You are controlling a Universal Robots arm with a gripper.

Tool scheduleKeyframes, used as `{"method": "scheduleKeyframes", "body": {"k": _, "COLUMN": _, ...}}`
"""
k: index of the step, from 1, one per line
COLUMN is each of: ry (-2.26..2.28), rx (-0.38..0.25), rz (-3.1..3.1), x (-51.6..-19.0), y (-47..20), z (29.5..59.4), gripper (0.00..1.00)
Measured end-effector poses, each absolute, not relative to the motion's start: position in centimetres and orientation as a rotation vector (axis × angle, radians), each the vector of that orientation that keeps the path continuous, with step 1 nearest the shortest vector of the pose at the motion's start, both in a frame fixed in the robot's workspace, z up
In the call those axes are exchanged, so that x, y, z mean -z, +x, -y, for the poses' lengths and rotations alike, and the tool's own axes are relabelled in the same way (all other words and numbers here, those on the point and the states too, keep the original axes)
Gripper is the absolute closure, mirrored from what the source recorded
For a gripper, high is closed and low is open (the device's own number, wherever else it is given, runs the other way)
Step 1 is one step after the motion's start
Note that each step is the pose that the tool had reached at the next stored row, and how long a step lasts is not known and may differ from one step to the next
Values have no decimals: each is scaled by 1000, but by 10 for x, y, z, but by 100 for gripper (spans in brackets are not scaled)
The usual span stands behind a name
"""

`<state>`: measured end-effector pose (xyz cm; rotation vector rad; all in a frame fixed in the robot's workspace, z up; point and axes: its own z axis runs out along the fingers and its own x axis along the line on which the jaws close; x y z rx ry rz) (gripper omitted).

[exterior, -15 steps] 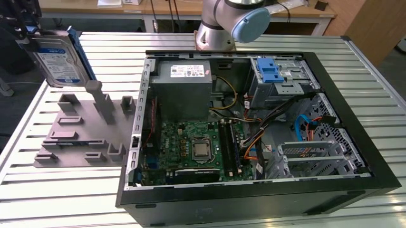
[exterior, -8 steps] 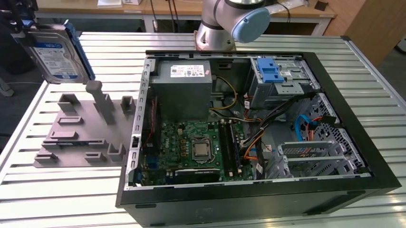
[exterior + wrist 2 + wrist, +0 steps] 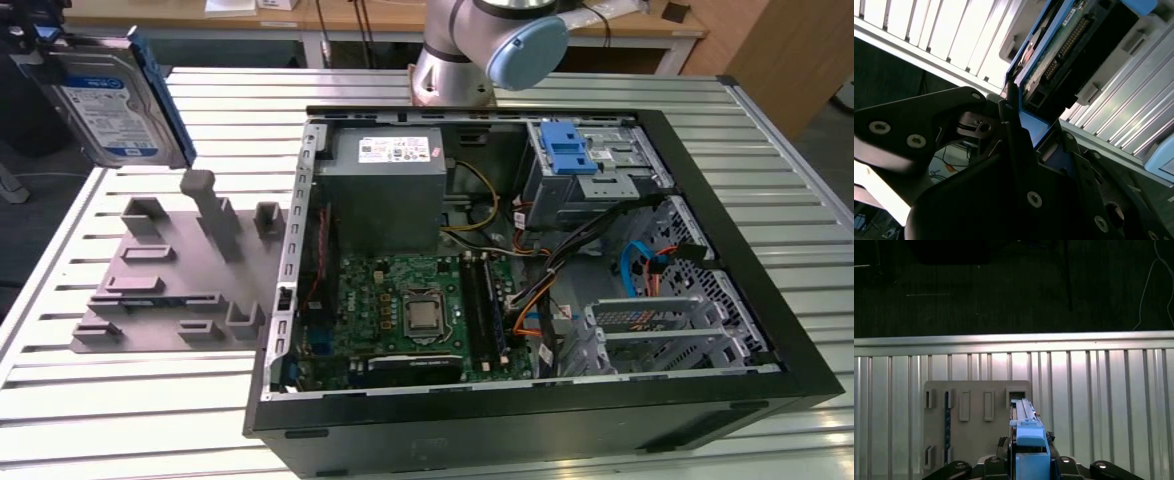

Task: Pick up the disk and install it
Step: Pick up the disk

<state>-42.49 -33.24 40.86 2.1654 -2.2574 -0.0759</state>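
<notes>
Clamping disk [image 3: 114, 95], tool [image 3: 1031, 125] above fixture [image 3: 974, 415]

disk [image 3: 114, 95]: silver-grey metal body, glossy white-and-blue paper label
carrier [image 3: 1029, 440]: smooth blue plastic with a slight sheen
claw [image 3: 1036, 127]: matt black, with bright metal screw heads
tabletop [image 3: 134, 400]: ribbed bare aluminium, satin shine
holder plate [image 3: 174, 290]: matt grey plastic
computer case [image 3: 534, 420]: matt black outer skin, dull bare steel inside
power supply box [image 3: 387, 190]: grey metal, white paper sticker
drive cage [image 3: 607, 175]: silver sheet metal, blue plastic latch
circuit board [image 3: 380, 300]: green, lacquered look
</notes>
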Motion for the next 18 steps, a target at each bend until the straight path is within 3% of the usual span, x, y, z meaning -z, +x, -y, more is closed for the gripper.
{"method": "scheduleKeyframes", "body": {"k": 18, "ry": 2165, "rx": 76, "rz": 2257, "x": -450, "y": -425, "z": 332, "gripper": 63}}
